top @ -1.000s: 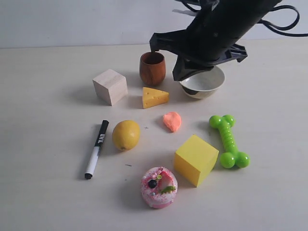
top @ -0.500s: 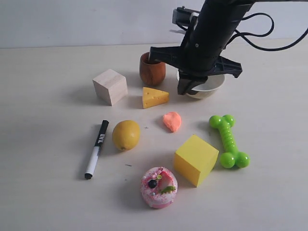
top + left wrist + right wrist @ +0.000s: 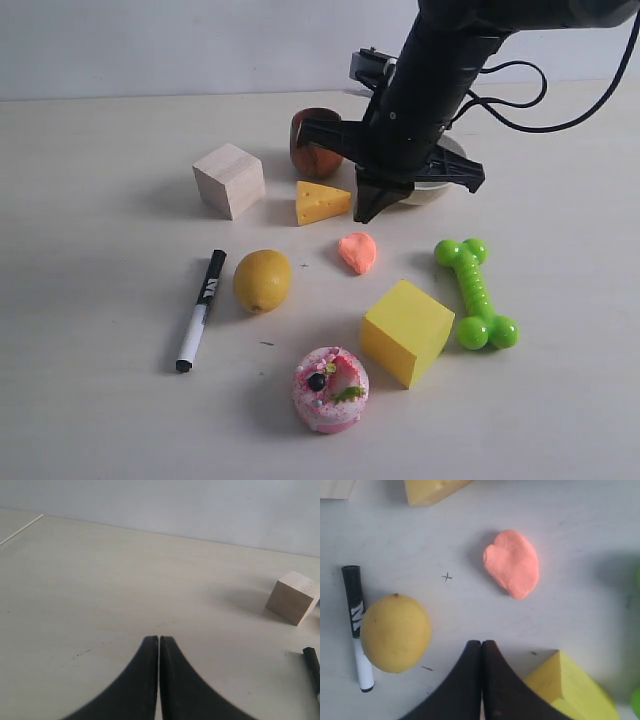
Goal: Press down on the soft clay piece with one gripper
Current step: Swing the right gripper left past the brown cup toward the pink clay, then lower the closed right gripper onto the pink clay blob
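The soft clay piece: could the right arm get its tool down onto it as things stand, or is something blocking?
Probably yes. The right tool, shut, hangs close to the soft clay piece with nothing between them; the cheese wedge and yellow block sit apart from it.

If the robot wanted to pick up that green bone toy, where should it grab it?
Probably the ribbed middle shaft of the green bone toy, coming straight down from above and closing across its width. It lies flat, the shaft is its narrowest part, and the bulbous ends look wider and rounder, so likelier to slip.
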Action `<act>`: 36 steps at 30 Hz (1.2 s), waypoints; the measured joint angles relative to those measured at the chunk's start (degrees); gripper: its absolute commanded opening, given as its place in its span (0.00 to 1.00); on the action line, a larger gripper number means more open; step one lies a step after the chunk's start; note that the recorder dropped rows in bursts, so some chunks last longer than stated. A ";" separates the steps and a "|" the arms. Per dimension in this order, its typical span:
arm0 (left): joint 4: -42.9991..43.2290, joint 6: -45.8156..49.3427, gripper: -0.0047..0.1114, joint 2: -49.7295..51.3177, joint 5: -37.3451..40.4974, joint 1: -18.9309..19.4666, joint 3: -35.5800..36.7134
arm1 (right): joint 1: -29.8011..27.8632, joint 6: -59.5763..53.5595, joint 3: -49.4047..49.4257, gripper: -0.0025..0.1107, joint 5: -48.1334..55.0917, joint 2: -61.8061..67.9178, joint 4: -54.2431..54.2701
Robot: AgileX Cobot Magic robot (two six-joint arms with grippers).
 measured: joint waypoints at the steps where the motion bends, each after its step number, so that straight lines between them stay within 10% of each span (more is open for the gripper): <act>1: 0.00 0.00 0.07 0.00 0.00 0.00 0.00 | 0.00 0.00 0.00 0.02 -0.26 0.00 0.00; 36: 0.00 0.00 0.07 0.00 0.00 0.00 0.00 | 1.00 9.83 -18.16 0.02 13.07 10.30 -4.77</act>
